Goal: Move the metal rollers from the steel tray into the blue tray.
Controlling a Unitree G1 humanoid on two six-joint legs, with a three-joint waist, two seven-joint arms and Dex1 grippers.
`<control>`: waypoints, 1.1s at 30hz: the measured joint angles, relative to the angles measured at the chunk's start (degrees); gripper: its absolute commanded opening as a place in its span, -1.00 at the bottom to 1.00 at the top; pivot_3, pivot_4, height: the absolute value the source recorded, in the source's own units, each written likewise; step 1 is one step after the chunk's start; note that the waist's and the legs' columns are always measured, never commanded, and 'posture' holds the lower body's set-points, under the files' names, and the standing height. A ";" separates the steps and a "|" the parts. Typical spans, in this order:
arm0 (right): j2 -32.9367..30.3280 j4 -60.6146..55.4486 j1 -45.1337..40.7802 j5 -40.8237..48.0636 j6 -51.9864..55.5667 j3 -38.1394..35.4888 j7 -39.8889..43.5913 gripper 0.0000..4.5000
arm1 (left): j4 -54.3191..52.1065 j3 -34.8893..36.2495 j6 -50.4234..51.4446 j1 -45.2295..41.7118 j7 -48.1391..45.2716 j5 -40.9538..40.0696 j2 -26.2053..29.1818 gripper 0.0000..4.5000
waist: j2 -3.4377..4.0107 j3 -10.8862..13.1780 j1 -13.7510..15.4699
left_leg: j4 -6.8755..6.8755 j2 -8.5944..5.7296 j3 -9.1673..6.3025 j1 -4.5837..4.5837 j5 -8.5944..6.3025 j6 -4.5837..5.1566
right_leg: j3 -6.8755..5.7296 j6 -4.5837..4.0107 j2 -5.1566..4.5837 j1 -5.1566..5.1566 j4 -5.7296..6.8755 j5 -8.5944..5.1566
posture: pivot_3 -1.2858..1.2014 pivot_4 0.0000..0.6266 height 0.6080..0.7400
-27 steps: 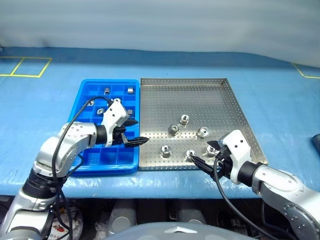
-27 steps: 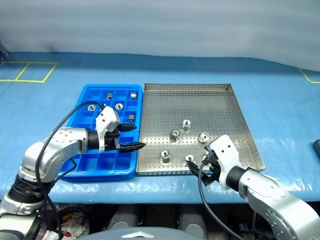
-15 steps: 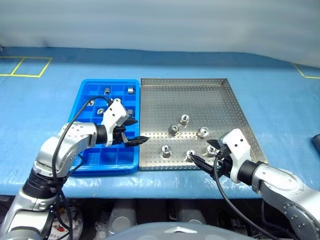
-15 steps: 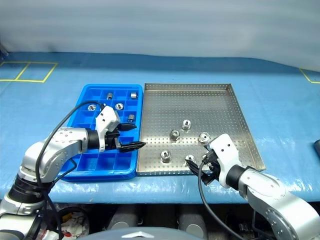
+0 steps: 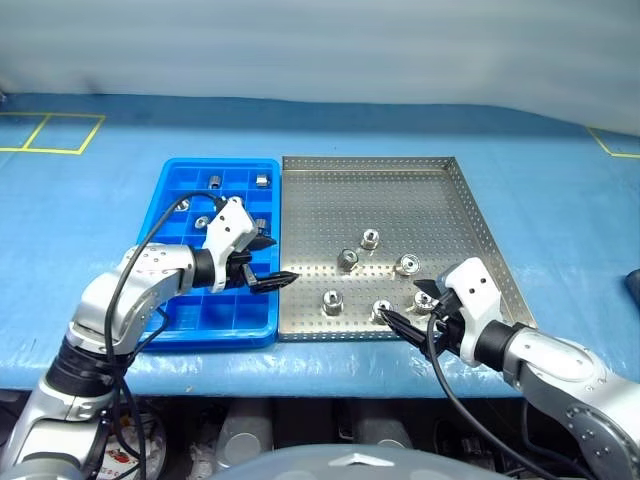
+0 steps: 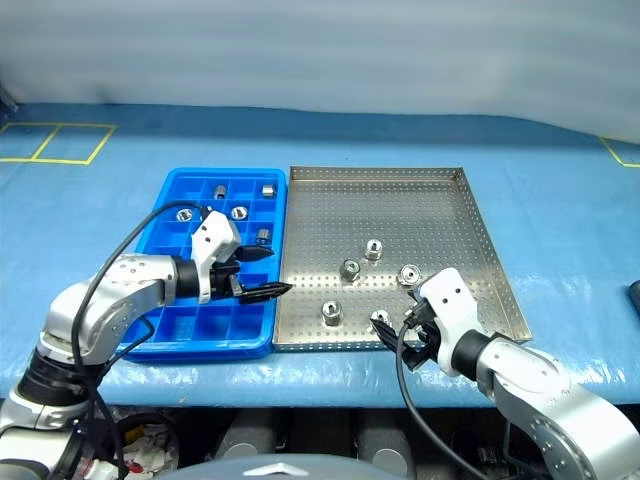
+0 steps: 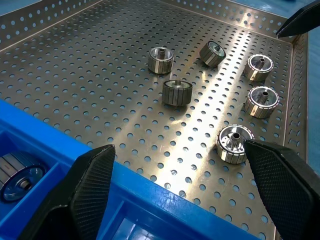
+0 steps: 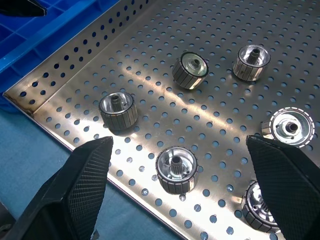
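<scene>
Right now the left gripper, fingers spread wide and empty, should move out to a roller (image 8: 176,171) on the steel tray (image 8: 150,107), while the right gripper, equally open and empty, waits over the steel tray.

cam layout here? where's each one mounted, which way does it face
Head stereo pair: on the head, looking forward and down at the blue tray and steel tray; both arms show.
Left wrist: looks along the open left hand, over the blue tray's edge at six metal rollers.
Right wrist: looks along the open right hand at the same rollers.
Shared: the rollers on the steel tray show in every view.
</scene>
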 measured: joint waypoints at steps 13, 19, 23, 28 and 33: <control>0.96 -0.09 0.93 0.01 0.00 -0.31 -0.20 1.00 | 1.33 0.00 -1.37 -1.81 -0.27 -0.25 -2.29 0.98 | 0.00 0.00 -0.04 | 0.00 -0.01 0.00 -0.01 0.00 0.01 | -0.01 0.01 0.00 0.01 -0.02 0.00 | 0.07 -0.52 1.00; 2.32 -0.06 0.72 -0.18 -0.20 -0.43 -1.42 1.00 | 6.93 -1.54 -3.80 -9.12 -1.67 0.57 -5.51 0.98 | -0.01 0.01 0.03 | 0.04 -0.05 0.00 -0.03 -0.01 0.02 | -0.01 0.02 0.01 0.03 -0.02 0.02 | 0.07 -0.52 1.00; 3.60 -0.05 -0.44 -1.24 -1.34 0.19 -2.52 1.00 | 14.04 -7.86 -4.35 -17.64 -2.26 4.41 -10.47 0.98 | -0.03 0.01 0.15 | 0.10 -0.15 0.08 -0.08 -0.03 0.07 | 0.02 0.08 0.00 0.09 -0.07 0.05 | 0.06 -0.52 1.00; 5.94 -0.07 -1.89 -3.57 -2.31 2.66 -5.29 1.00 | 25.94 -14.20 -8.07 -24.42 -2.75 9.83 -17.75 0.98 | -0.02 0.01 -0.29 | 0.08 -0.17 0.17 -0.20 -0.08 0.16 | 0.10 0.13 0.01 -0.03 -0.13 0.06 | 0.04 -0.52 1.00; 7.56 -0.52 -0.77 -5.34 -2.70 4.79 -7.21 1.00 | 38.92 -15.97 -14.30 -27.53 -1.15 15.67 -23.41 0.98 | -0.02 0.01 -0.81 | 0.15 -0.17 0.15 -0.35 -0.10 0.19 | 0.10 0.16 0.02 -0.13 -0.13 0.06 | 0.00 -0.52 1.00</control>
